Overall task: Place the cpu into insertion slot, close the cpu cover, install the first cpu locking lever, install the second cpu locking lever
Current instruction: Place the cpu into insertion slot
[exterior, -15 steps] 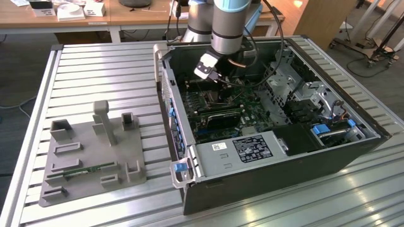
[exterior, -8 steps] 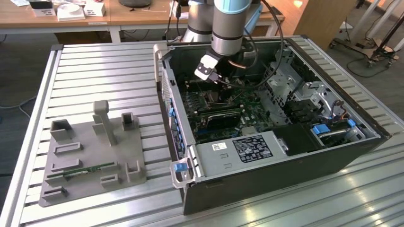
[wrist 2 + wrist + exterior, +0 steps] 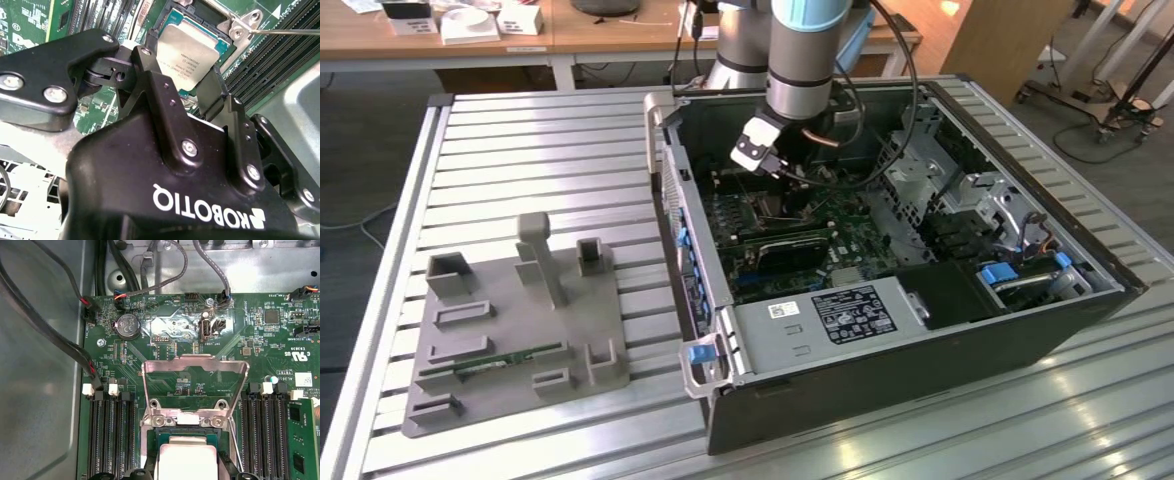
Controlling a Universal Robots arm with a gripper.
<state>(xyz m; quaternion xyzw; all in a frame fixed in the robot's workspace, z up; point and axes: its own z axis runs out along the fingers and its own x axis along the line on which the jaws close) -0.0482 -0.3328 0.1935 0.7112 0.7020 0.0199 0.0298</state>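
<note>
While the black robot gripper (image 3: 771, 170) hangs inside the open black computer case (image 3: 921, 350) on the slatted metal table (image 3: 520, 140), the small square cpu with a silvery metal top (image 3: 187, 462) lies flat in the square, metal-rimmed insertion slot (image 3: 149, 445) on the green circuit board (image 3: 240, 325). Gripper: close over the chip; whether it clasps it or stands open, I cannot tell. Thin silvery window-frame cpu cover (image 3: 195, 361): swung back on its hinge, off the slot.

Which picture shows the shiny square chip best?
The second wrist view: the silvery square cpu shows almost whole. The first wrist view cuts it off; in the exterior view it's too small to tell.
</note>
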